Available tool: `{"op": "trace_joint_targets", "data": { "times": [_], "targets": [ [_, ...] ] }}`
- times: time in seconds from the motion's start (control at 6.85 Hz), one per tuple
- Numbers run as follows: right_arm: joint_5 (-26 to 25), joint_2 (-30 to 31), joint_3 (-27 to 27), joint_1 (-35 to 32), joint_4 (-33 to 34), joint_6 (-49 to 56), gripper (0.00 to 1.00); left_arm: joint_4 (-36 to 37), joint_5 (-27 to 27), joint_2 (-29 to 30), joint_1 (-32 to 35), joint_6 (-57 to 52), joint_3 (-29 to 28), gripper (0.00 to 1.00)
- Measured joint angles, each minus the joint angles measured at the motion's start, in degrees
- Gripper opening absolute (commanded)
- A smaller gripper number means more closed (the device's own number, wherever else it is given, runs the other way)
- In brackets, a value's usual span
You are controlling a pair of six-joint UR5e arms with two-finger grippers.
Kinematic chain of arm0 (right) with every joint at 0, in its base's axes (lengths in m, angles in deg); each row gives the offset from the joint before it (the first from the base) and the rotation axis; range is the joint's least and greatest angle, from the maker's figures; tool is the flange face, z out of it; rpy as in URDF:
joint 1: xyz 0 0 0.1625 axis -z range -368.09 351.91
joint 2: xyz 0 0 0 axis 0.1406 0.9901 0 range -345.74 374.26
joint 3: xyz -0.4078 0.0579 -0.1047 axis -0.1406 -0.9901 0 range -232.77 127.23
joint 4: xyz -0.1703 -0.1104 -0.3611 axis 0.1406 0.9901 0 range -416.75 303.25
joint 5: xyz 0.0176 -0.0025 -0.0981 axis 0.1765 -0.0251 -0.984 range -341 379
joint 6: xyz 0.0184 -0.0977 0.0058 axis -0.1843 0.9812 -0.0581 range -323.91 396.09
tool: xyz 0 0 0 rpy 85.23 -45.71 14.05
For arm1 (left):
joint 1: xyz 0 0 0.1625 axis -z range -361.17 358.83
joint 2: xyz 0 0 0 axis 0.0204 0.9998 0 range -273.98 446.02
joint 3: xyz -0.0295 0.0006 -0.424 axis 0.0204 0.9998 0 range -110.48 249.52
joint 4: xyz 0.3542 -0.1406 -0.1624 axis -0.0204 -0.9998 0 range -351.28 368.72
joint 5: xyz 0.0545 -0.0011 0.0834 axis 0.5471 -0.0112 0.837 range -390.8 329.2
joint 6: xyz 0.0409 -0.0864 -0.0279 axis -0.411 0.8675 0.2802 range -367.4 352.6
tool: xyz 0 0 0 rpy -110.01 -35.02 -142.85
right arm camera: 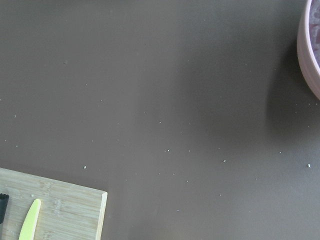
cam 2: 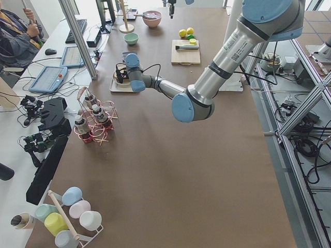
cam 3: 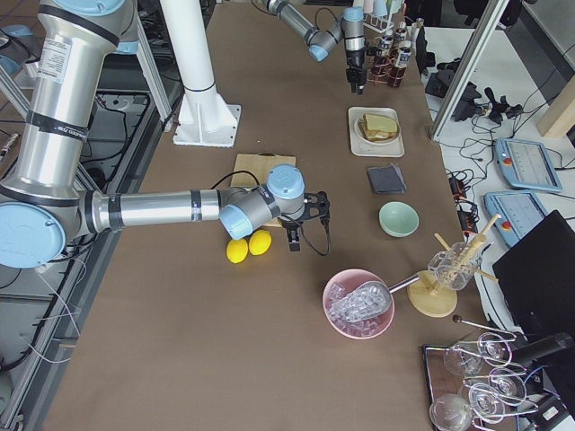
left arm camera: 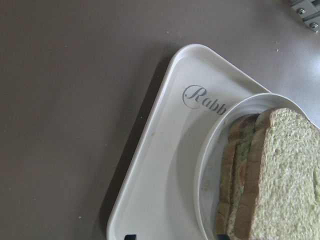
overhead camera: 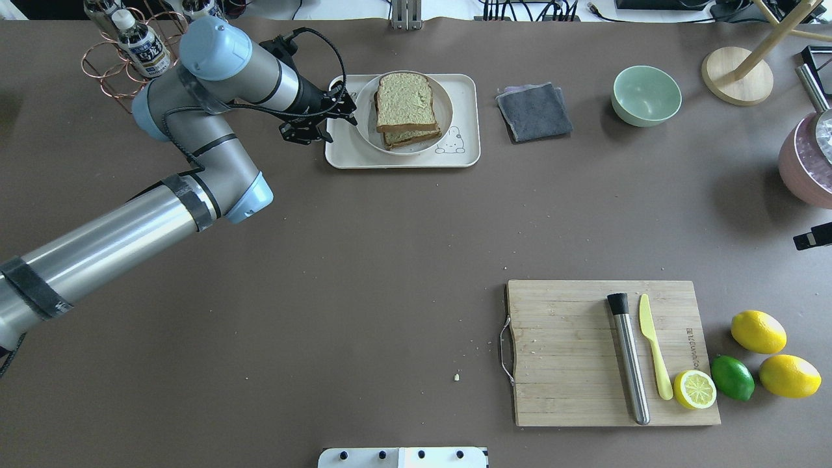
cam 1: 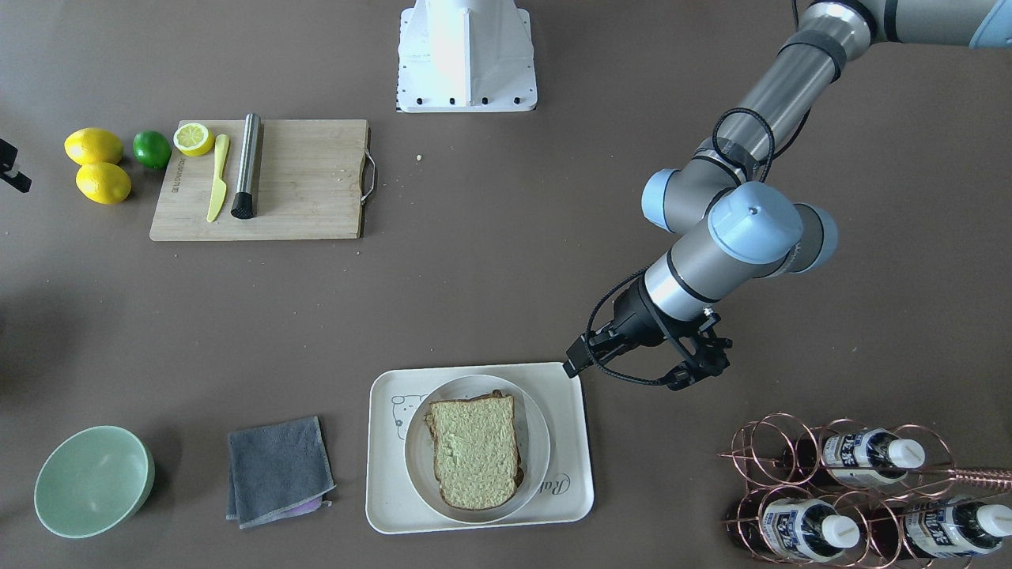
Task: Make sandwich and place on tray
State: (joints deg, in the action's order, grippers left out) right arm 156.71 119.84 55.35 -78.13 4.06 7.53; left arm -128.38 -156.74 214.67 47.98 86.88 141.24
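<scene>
Two-slice sandwich (cam 1: 474,452) lies on plate (cam 1: 540,442) atop tray (cam 1: 573,474), lower centre. Soft, light, layers slip; hold plate rim instead. Left gripper (cam 1: 626,374) beside tray, jaws spread, empty; right gripper (cam 3: 294,241) jaws open.

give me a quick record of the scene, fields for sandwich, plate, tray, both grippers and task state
sandwich: two slices stacked, lying on the round plate
plate: inside the tray
tray: on the table, beside the grey cloth
left gripper: open, empty, by the tray's corner
right gripper: far off near the lemons; open
task state: looks done, sandwich on the tray via the plate
</scene>
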Motion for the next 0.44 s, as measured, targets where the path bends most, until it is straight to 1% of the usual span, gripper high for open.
{"op": "trace_joint_targets", "data": {
  "times": [0.29, 0.44],
  "targets": [
    [-0.2, 0.0, -0.8, 0.0, 0.1, 0.0, 1.0, 3.4, -3.9, -11.9, 2.5, -3.3, 16.2, 0.63],
    [-0.4, -0.1, -1.2, 0.1, 0.1, 0.1, 1.0, 5.3, -5.2, -18.8, 3.6, -8.8, 23.5, 0.63]
  ]
}}
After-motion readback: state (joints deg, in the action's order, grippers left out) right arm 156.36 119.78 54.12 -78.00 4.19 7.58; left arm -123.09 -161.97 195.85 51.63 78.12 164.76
